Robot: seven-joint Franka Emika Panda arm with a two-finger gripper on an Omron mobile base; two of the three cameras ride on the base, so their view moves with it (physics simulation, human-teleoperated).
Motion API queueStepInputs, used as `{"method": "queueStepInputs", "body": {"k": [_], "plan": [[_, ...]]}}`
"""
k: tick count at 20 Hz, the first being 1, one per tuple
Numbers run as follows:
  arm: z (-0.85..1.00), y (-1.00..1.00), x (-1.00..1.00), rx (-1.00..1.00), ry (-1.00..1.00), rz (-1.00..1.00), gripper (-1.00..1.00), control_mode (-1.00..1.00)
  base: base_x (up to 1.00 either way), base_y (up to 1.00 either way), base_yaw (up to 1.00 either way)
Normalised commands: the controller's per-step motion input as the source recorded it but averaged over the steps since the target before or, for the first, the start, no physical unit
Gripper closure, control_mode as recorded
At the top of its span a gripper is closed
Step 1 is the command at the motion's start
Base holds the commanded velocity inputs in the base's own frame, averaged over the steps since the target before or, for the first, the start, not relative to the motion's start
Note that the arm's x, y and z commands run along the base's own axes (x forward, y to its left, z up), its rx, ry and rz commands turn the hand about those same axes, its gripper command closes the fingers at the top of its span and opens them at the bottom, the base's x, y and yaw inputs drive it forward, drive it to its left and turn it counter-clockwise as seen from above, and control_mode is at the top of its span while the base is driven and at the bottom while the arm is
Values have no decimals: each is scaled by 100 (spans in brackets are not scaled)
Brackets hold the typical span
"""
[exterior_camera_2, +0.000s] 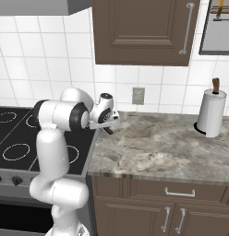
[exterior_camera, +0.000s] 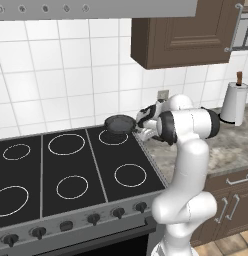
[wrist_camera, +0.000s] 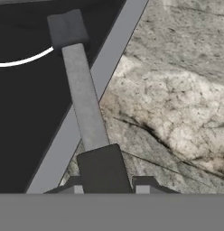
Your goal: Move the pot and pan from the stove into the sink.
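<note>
The stove (exterior_camera: 71, 175) takes up the lower left of the left base view — black glass with white ring burner marks and a row of dark knobs along its grey front — and its right edge meets the mottled stone surface (exterior_camera_2: 171, 147), which runs off to the right above brown cabinet doors. White tile covers the wall behind both, and a brown wall cabinet (exterior_camera_2: 144, 30) hangs over the surface. The white arm (exterior_camera: 188, 165) rises beside the stove's right front corner and bends back toward the wall. Far to the right on the surface stands a white paper towel roll (exterior_camera_2: 210, 113) with a brown top, upright and well apart from the arm. The pan (exterior_camera: 120, 123), small, dark and shallow, sits at the back right burner ring, close to the stove's right edge, with its handle (wrist_camera: 84, 97) reaching out toward the surface; in the hand view the handle is a grey bar with dark ends crossing over the stove's grey rim. The gripper (wrist_camera: 109, 189) is at the pan's right side, at the back of the stove by the wall outlet (exterior_camera_2: 138, 95), and its jaws are pinching the dark outer end of the handle — one tip on each side of it.
</note>
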Motion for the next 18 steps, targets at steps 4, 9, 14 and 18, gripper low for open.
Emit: {"method": "queueStepInputs", "body": {"k": [4,9,14,18], "plan": [[69,0,0,4,11,0,100,-100,0,0,0],[60,6,-10,1,16,5,100,-100,0,0,0],[58,11,-29,0,16,10,100,-100,0,0,0],[47,14,-54,0,13,14,100,-100,0,0,0]]}}
